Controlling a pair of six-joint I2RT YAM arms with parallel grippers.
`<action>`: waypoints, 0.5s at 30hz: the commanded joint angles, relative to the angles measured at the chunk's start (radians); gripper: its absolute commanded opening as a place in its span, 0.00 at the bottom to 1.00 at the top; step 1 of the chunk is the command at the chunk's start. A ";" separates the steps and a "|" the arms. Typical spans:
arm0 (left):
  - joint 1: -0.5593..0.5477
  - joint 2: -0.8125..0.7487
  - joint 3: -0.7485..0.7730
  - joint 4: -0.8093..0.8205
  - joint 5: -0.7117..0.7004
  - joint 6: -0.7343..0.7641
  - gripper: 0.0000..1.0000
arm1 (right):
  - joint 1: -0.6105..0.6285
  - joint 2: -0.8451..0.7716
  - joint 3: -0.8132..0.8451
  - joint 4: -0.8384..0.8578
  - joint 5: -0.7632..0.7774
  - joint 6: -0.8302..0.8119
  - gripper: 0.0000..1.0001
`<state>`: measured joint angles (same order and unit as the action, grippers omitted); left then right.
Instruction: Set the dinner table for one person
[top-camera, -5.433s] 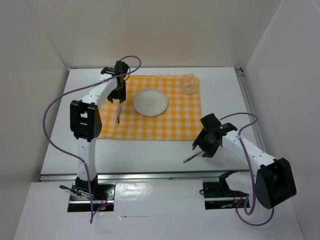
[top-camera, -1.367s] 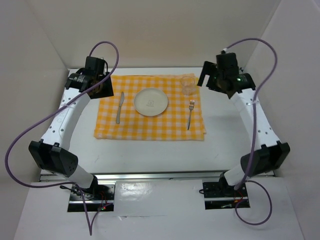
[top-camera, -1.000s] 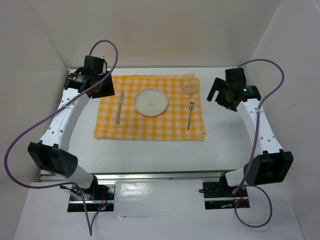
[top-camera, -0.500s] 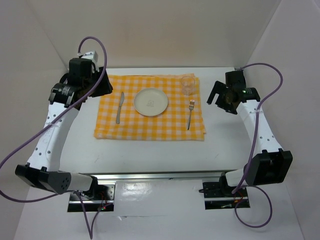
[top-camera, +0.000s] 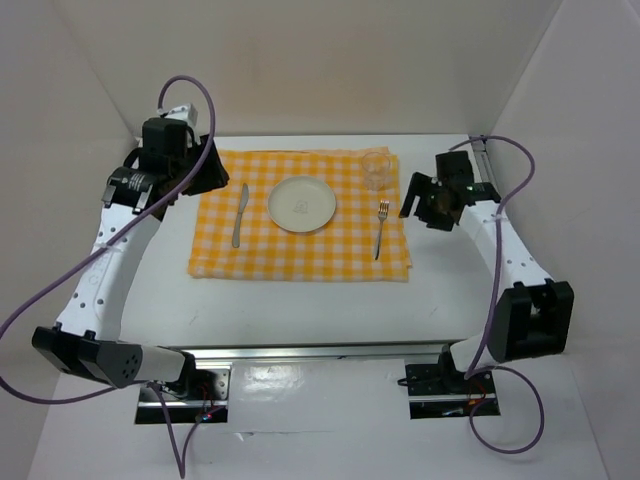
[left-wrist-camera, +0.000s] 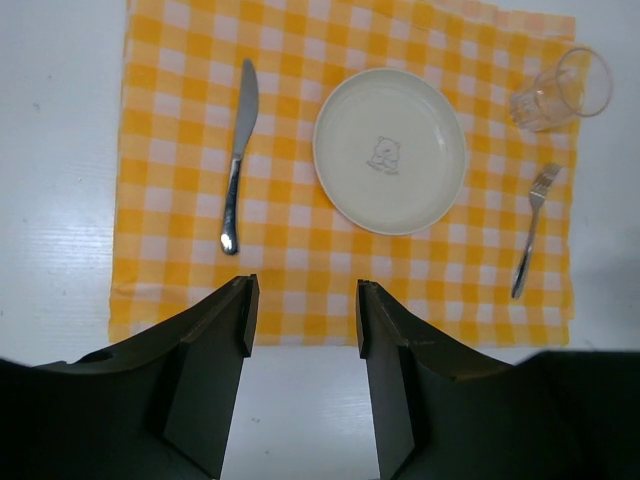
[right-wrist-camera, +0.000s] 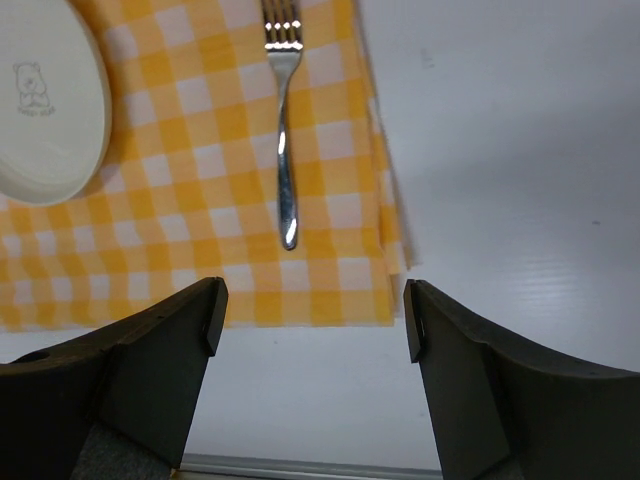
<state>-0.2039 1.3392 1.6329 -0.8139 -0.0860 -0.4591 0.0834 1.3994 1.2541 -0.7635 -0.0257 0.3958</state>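
Tabletop (top-camera: 300, 305) looking set; we're hovering left fingers (left-wrist-camera: 205, 380), right fingers (right-wrist-camera: 150, 370) open, empty; wanting fork again, avoiding glass (top-camera: 376, 168).

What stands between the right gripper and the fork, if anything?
Nothing visible does. The right gripper, jaws open, hangs by the edge of the checked cloth on the dinner table. The fork lies alone there, and the plate sits beyond it.
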 joint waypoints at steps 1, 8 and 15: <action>0.003 0.038 0.010 -0.031 -0.055 -0.035 0.60 | 0.070 0.093 -0.045 0.162 -0.074 -0.021 0.82; 0.012 0.074 0.019 -0.102 -0.123 -0.035 0.60 | 0.219 0.364 0.042 0.199 0.083 0.006 0.55; 0.012 0.063 0.019 -0.091 -0.150 -0.006 0.60 | 0.219 0.504 0.076 0.251 0.095 0.025 0.50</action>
<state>-0.1974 1.4239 1.6398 -0.9138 -0.2073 -0.4751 0.3073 1.8847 1.2705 -0.5880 0.0345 0.4042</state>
